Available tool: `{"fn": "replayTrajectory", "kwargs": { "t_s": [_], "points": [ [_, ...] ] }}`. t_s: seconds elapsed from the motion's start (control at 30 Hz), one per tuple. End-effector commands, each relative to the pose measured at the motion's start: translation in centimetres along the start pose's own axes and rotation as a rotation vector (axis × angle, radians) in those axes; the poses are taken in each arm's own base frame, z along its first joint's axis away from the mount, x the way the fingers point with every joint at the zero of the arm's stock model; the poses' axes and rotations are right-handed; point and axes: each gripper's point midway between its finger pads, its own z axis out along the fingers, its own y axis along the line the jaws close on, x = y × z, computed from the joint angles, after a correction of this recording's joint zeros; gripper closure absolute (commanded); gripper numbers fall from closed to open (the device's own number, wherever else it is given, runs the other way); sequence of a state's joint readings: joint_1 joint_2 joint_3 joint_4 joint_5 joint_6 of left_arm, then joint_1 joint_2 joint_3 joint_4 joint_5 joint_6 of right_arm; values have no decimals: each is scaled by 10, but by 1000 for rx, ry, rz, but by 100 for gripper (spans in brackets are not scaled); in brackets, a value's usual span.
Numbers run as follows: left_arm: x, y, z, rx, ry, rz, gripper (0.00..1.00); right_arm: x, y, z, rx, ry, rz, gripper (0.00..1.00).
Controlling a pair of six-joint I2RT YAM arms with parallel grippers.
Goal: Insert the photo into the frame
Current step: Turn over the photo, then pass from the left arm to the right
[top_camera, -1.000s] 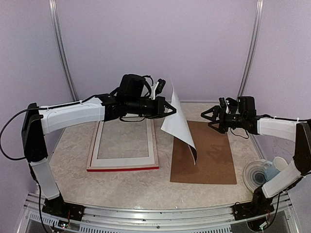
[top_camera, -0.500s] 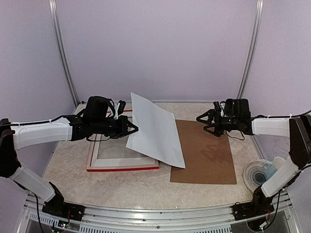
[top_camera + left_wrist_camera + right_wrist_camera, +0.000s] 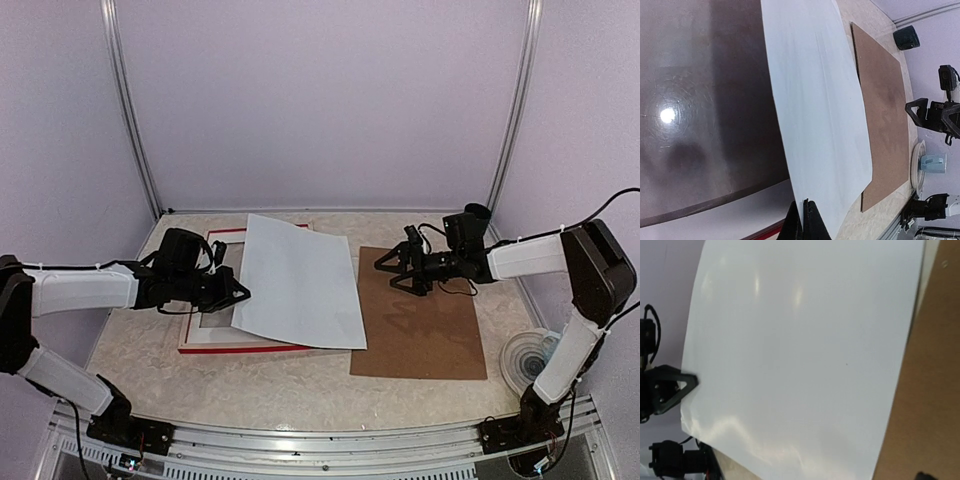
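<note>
Where left hand pinches its edge, photo lies rightward, over frame

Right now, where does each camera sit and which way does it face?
Top external: above, behind the bases, looking down; both arms, left gripper shut on the photo over the frame, right gripper open.
Left wrist: looks right along shut fingers across the photo.
Right wrist: looks left over the photo; own jaws barely show.
Shared: all three show the photo and brown panel.
</note>
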State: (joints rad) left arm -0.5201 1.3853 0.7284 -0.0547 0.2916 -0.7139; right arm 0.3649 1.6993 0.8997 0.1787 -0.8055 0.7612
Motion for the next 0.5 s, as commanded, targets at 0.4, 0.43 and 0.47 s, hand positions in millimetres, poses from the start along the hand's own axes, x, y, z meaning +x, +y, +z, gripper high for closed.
{"fn": "replayTrajectory", "kwargs": {
  "t_s": [0.4, 0.43, 0.47],
  "points": [
    [7, 57, 8, -79, -23, -66, 98, 20, 10, 60, -42, 128, 48, 1],
    [9, 60, 9, -87, -21, -67, 99, 22, 8, 62, -38, 135, 61, 1],
    [11, 64, 11, -97, -17, -71, 99, 25, 7, 64, -36, 142, 70, 1]
  ]
}}
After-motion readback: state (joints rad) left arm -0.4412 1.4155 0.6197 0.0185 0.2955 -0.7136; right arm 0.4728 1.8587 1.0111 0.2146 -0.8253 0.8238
